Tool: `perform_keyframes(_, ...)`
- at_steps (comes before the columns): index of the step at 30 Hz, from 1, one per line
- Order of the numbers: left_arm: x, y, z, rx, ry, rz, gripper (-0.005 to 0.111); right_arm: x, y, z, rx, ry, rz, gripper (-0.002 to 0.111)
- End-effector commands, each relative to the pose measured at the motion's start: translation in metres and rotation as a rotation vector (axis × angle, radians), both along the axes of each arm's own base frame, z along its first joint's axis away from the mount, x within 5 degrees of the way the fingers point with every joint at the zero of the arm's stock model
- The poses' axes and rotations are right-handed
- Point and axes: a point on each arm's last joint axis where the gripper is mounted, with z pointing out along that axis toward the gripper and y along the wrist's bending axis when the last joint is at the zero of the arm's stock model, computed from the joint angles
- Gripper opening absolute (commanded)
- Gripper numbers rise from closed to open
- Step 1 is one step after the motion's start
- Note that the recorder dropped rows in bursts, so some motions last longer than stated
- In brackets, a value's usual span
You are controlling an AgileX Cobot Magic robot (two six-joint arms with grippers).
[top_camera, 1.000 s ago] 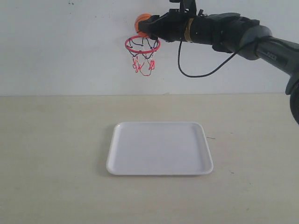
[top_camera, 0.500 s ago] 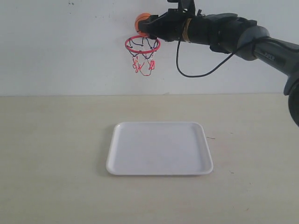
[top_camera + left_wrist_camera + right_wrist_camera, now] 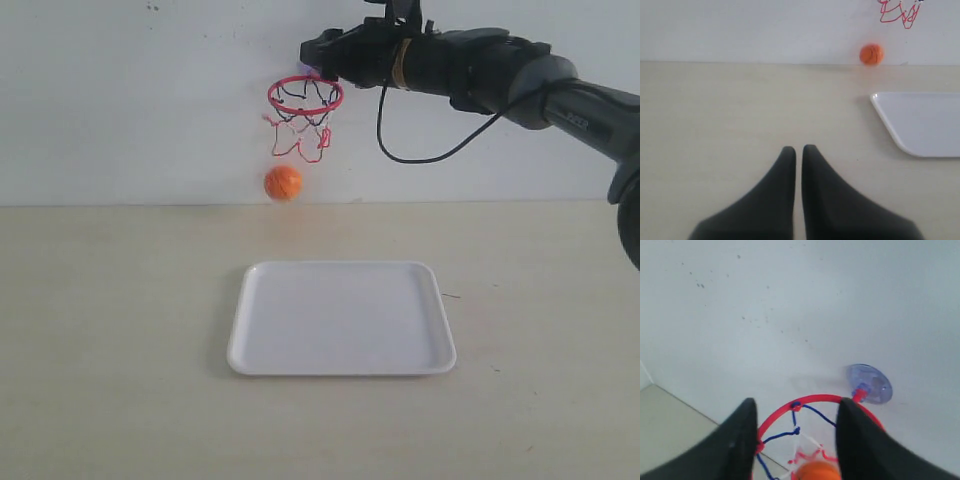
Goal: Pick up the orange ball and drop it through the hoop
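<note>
The orange ball (image 3: 283, 183) is in mid-air just below the hoop (image 3: 305, 95), free of any gripper; the left wrist view has the ball (image 3: 871, 54) in front of the wall under the net (image 3: 900, 12). My right gripper (image 3: 312, 52) hangs open right above the red ring, nothing between its fingers. From its wrist camera I look down between the spread fingers (image 3: 742, 435) onto the ring (image 3: 815, 399), the suction cup (image 3: 871, 383) and the blurred ball (image 3: 816, 471) under the net. My left gripper (image 3: 798, 148) is shut and empty, low over the table.
A white tray (image 3: 341, 317) lies on the beige table (image 3: 120, 330) below and slightly right of the hoop; its corner (image 3: 925, 122) shows in the left wrist view. The white wall (image 3: 150, 100) carries the hoop. A black cable (image 3: 430, 155) loops under the right arm.
The right gripper has opened and let go of the ball. The ball dropped through the ring and net and is now below it; the net has swung.
</note>
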Motion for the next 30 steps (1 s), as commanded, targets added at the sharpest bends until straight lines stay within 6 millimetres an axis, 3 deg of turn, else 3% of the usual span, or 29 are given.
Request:
perform_keyframes(1,0.0,0.0,-0.001,-0.008,-0.001,0.0,0.004,-0.006,-0.008,0.018,0.017,-0.015,0.078,0.001)
perform_keyframes(7,0.0,0.0,-0.001,-0.008,-0.001,0.0,0.004,-0.004,-0.063,0.029,0.114,0.108,0.169,0.0)
perform_keyframes(13,0.0,0.0,-0.001,-0.008,-0.001,0.0,0.004,-0.024,-0.135,0.04,0.127,0.202,0.423,0.0)
perform_keyframes(18,0.0,0.0,-0.001,-0.008,-0.001,0.0,0.004,-0.035,-0.176,0.054,0.074,0.213,0.333,0.0)
perform_keyframes(23,0.0,0.0,-0.001,-0.008,-0.001,0.0,0.004,-0.065,-0.189,0.062,0.096,0.281,0.298,0.0)
perform_keyframes(30,0.0,0.0,-0.001,-0.008,-0.001,0.0,0.004,-0.149,-0.227,0.077,0.097,0.316,0.184,0.0)
